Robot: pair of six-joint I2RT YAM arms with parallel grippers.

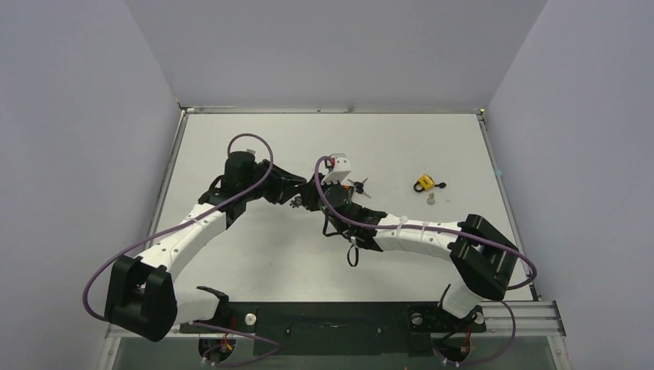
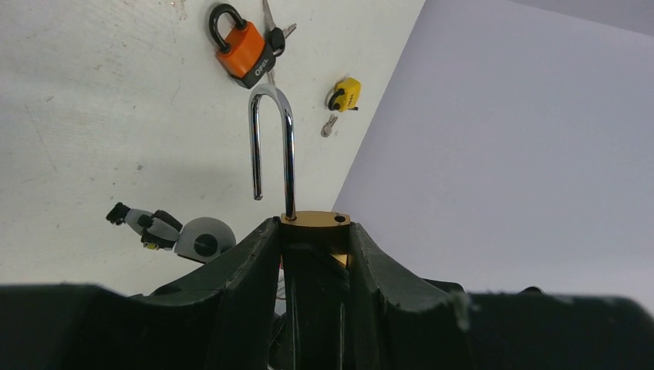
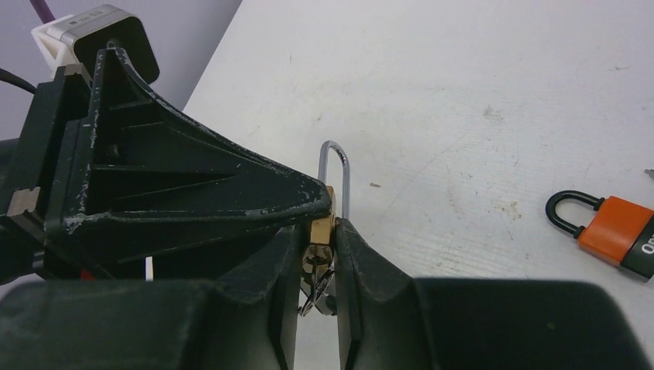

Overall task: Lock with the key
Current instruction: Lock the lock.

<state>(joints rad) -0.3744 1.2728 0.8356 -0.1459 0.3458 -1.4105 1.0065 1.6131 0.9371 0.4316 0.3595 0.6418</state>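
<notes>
The brass padlock (image 2: 315,221) is held up off the bench (image 1: 432,146) near its centre, where the two arms meet. That way each end of it is free to be worked on.

The left fingers (image 2: 247,262) are closed on the narrow sides of the brass body. This keeps it steady and leaves the shackle (image 2: 287,146) pointing away from the wrist. The shackle is open: its long leg sits in the body, while its short leg ends in the air, apart from the brass top. Only the top edge of the body shows past the left fingertips, so most of it lies deep between them.

The right fingers (image 3: 362,270) come at the opposite end of the body. They are drawn in narrow around the key (image 3: 316,287), which hangs with its ring from the underside of the lock. They appear to pinch it, though the contact itself is in shadow. The brass body sits right at their tips, against the left fingers' outer flank.

I judge this split grip is meant to let one arm brace the lock while the other turns the key. The shackle has yet to be seated.

The orange padlock (image 2: 243,50) lies on the bench beyond, toward the far edge. The yellow padlock (image 1: 423,183) and a loose key (image 1: 431,200) lie further toward the right edge.
</notes>
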